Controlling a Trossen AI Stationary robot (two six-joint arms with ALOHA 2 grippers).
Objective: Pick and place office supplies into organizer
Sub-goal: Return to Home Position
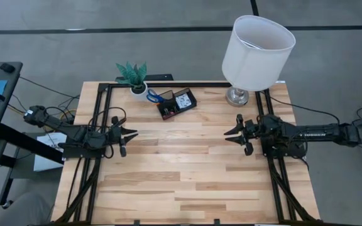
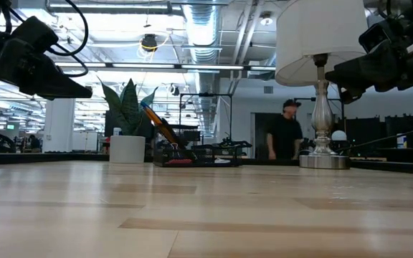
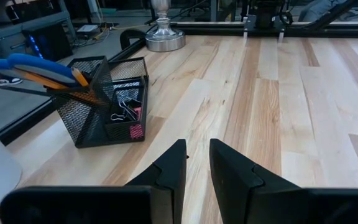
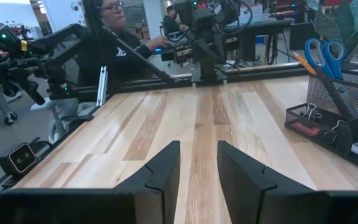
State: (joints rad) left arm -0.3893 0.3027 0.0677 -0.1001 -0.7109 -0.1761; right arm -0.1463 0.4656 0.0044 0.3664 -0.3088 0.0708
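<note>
The black mesh organizer (image 1: 176,103) stands on the table's far middle. Blue-handled scissors (image 3: 33,65) and wooden pencils (image 3: 73,74) stick up out of its taller compartment, tips down. Black binder clips (image 3: 124,109) and a small red bit (image 3: 135,130) lie in the lower one, beside a pale note pad (image 1: 183,99). My left gripper (image 1: 131,134) hovers over the table's left side. My right gripper (image 1: 229,134) hovers over the right side. Both point toward the table's middle, narrowly open, with nothing between the fingers (image 3: 197,146) (image 4: 199,146).
A lamp with a white shade (image 1: 256,50) stands at the far right on a metal base (image 1: 237,95). A white plant pot (image 1: 137,88) sits just left of the organizer. Bare wood lies between the grippers. A person (image 2: 284,132) stands in the room beyond.
</note>
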